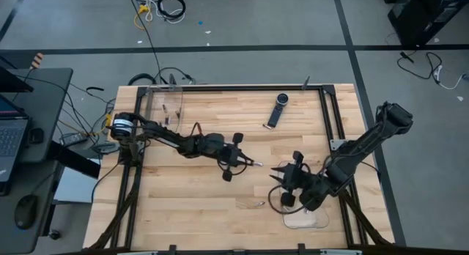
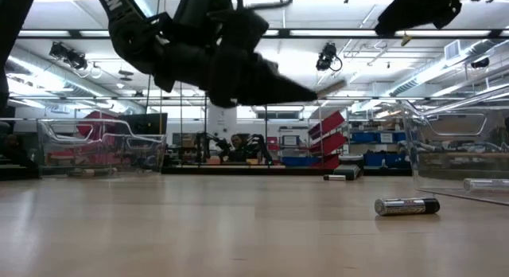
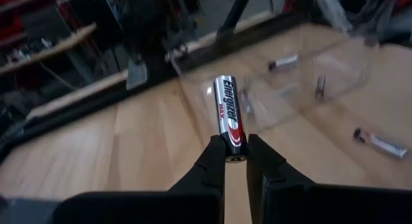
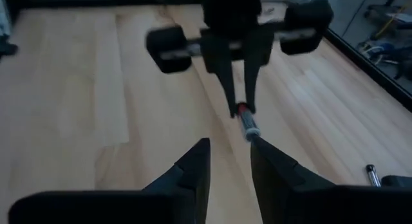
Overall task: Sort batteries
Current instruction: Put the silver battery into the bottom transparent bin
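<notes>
Pinching a battery (image 3: 230, 118) by its lower end, my left tool (image 3: 235, 158) hangs above the middle of the desk (image 1: 220, 211), fingers pressed onto the cell so that most of it sticks out forward past the tips. The label reads Energizer, with a red and black band near the grip. Facing it from close by, my right tool (image 4: 226, 156) has its fingers spread, and the free end of that same battery (image 4: 248, 124) sits just ahead of its tips, apart from them as far as I can judge.

From overhead, the left tool (image 1: 253, 164) and the right tool (image 1: 277, 174) meet near the desk's centre, almost tip to tip.

Beyond the held cell, on the left tool's far side, stands a clear plastic bin (image 3: 335, 69) with a couple of small batteries (image 3: 283, 62) inside; another loose battery (image 3: 380, 142) lies on the wood outside it. At desk height I see one more battery (image 2: 407, 205) lying flat on the boards beside a second clear tray (image 2: 461, 161). A black remote-like device (image 1: 277, 110) rests well away from both tools.
</notes>
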